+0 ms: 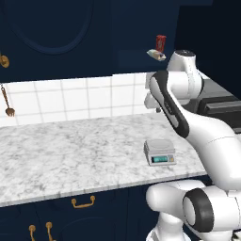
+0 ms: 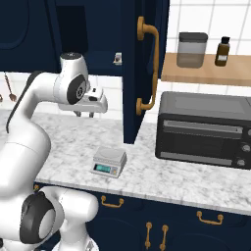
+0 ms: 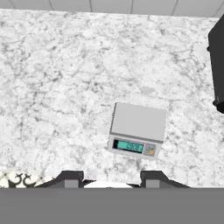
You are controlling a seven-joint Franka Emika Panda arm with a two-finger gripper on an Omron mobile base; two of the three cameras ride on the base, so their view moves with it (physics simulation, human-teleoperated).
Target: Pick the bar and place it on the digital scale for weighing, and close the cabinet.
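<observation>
Marble counter | 1 digital scale | 1 bar, 1 red can in cabinet | end effector spread, empty

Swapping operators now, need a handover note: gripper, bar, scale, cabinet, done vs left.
Gripper: open, empty, hanging above the marble counter and looking down at the digital scale.
Bar: inside the open cabinet, on its shelf beside a red can.
Scale's plate is bare.
Done: nothing yet.
Left: pick the bar, set it on the scale, shut the cabinet door.
</observation>
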